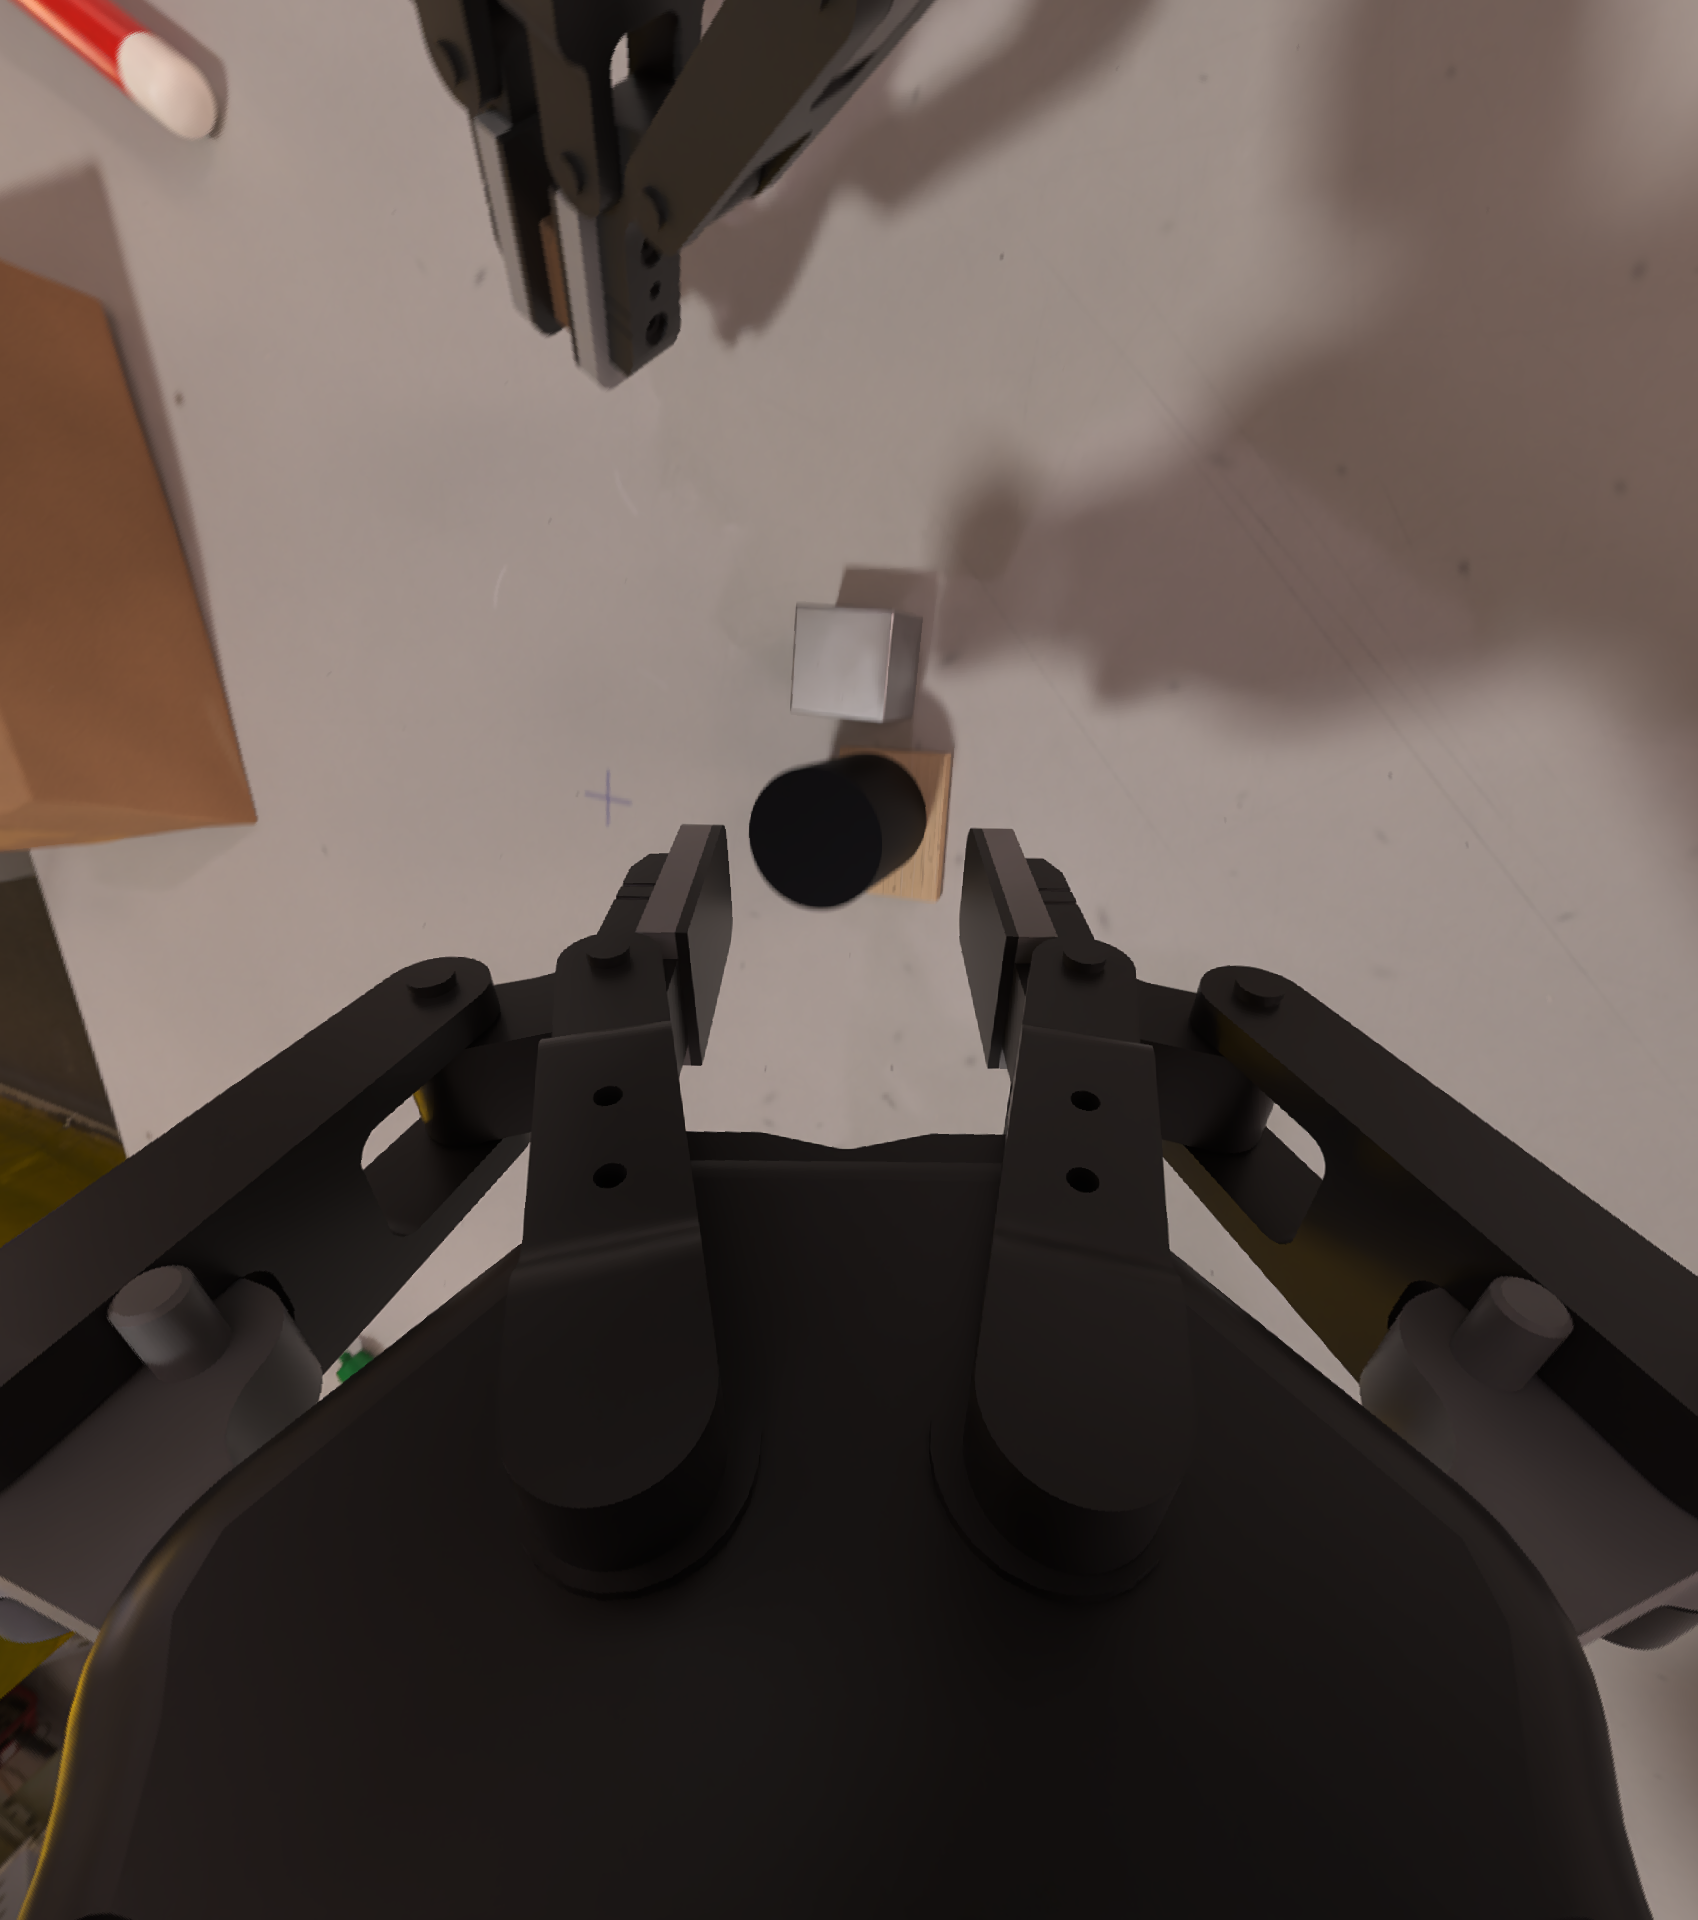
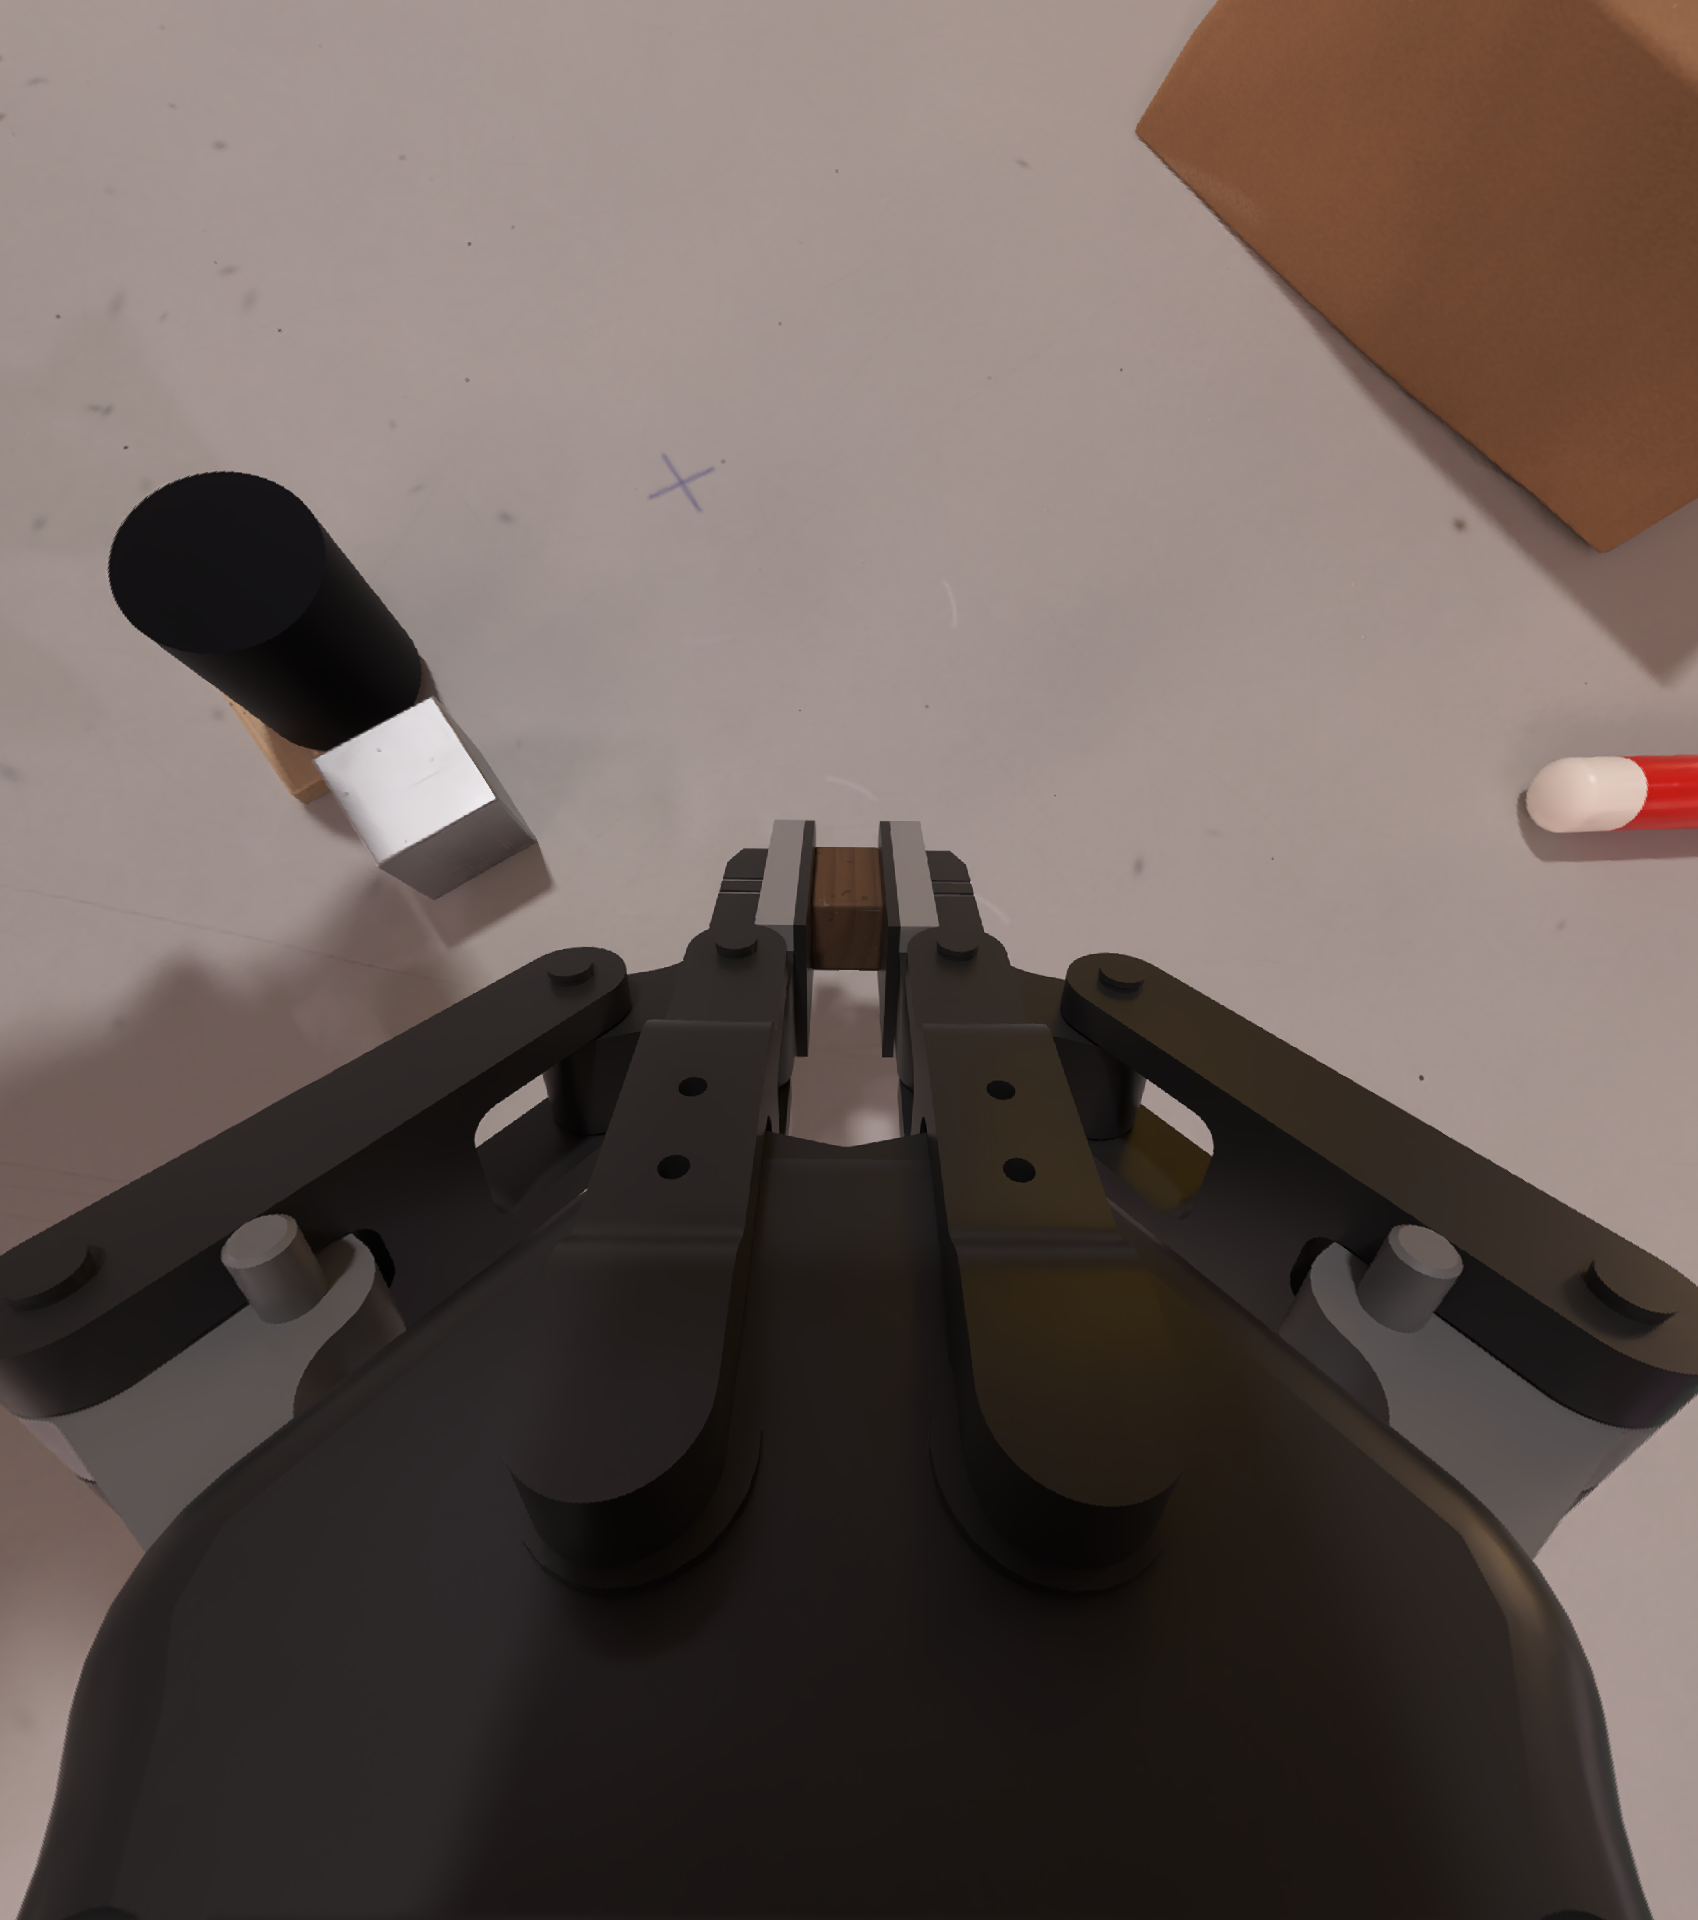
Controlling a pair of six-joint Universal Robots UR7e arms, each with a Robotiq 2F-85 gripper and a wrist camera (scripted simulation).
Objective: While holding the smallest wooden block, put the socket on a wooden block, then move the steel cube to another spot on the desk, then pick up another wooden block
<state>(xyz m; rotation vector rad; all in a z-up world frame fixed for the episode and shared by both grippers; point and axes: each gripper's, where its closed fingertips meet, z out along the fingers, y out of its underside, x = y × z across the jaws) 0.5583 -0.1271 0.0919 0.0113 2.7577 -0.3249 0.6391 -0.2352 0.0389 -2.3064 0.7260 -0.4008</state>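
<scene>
Left wrist view: left gripper (image 1: 846, 883) is spread wide, holding nothing, hovering right over the black socket (image 1: 829, 831). That stands upright, long axis vertical, on a light wooden block (image 1: 918, 831), steel cube (image 1: 850, 663) just beyond.

Right wrist view: right gripper (image 2: 846, 883) is clamped on the small dark wooden block (image 2: 846, 906), socket off to its left. Only here you clearly see the held block.

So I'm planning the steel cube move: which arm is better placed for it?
Left. The left gripper is open above the socket, beside the steel cube; the right gripper is shut on the smallest wooden block.
</scene>
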